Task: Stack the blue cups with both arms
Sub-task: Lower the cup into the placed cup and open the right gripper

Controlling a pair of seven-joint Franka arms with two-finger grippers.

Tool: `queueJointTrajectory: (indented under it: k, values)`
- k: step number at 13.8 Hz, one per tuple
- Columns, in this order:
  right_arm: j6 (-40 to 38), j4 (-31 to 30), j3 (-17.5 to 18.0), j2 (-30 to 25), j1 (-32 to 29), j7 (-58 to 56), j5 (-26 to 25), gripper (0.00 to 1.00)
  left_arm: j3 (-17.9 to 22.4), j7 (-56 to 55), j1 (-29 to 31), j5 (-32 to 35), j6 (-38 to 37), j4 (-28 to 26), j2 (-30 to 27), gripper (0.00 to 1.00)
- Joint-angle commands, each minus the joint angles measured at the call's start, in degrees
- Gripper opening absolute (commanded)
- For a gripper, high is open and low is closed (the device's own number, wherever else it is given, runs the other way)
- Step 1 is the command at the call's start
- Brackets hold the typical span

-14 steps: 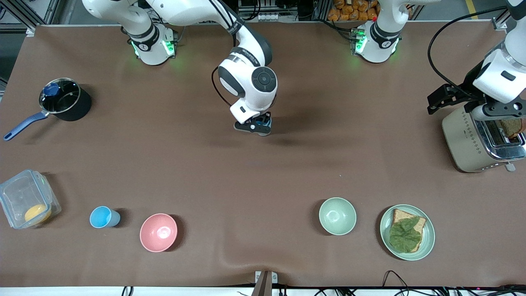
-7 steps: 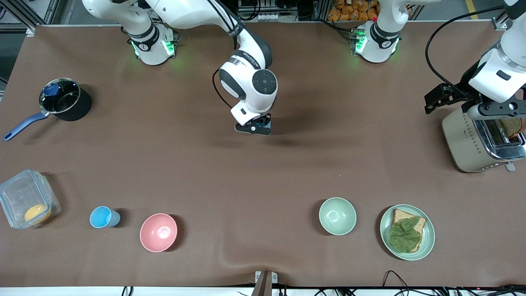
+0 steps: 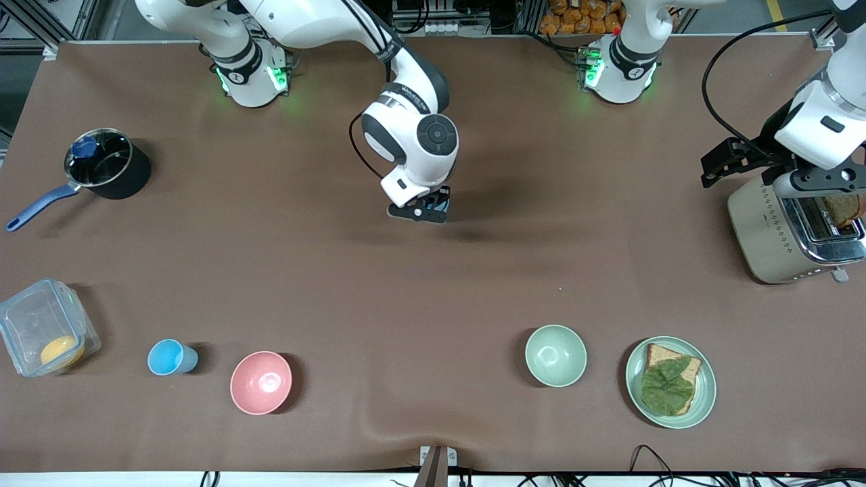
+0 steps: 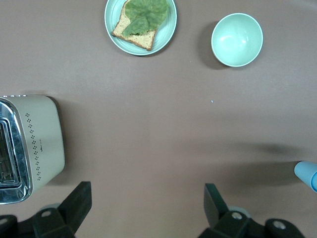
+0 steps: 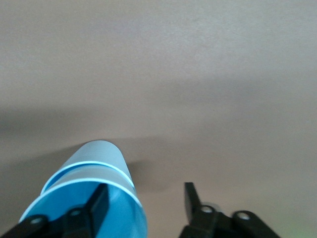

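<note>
Nearest the front camera, a lone brighter blue cup (image 3: 169,357) stands just beside the pink bowl (image 3: 261,382), toward the right arm's end of the table; judged not part of the pair. Farther from the camera than the pink bowl, mid-table, the blue cups (image 5: 99,158) sit under the right gripper (image 5: 143,193). Two rim lines show one within the other, so I read them as nested. The right gripper's jaws are apart, one finger inside the cup's mouth, the other outside, and the cup's wall between them. Judgement: thin smooth plastic, light, stiff but slippery and easily tipped; take hold across the wall near the rim, gently. Well apart from the pink bowl, the left gripper (image 4: 147,196) waits above the toaster (image 4: 34,141), jaws apart.
</note>
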Motion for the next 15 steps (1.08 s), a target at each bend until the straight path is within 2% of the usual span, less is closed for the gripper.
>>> queueJointTrajectory:
  k: [1,10,15]
  values:
    - [-4.73,3.31,0.23,-0.37,0.32,1.80,-1.43,1.00,0.23,1.33,0.40,-0.46,-0.63,-0.32,-0.96,1.00]
    - [-8.96,4.38,0.05,-6.87,-1.87,-1.61,-0.81,1.00,0.67,1.51,0.66,2.09,-3.53,3.02,-0.87,1.00]
    - [-15.63,4.38,0.05,-13.54,-15.91,-26.72,-0.73,1.00,0.67,1.59,0.66,2.09,-3.89,4.25,0.10,1.00]
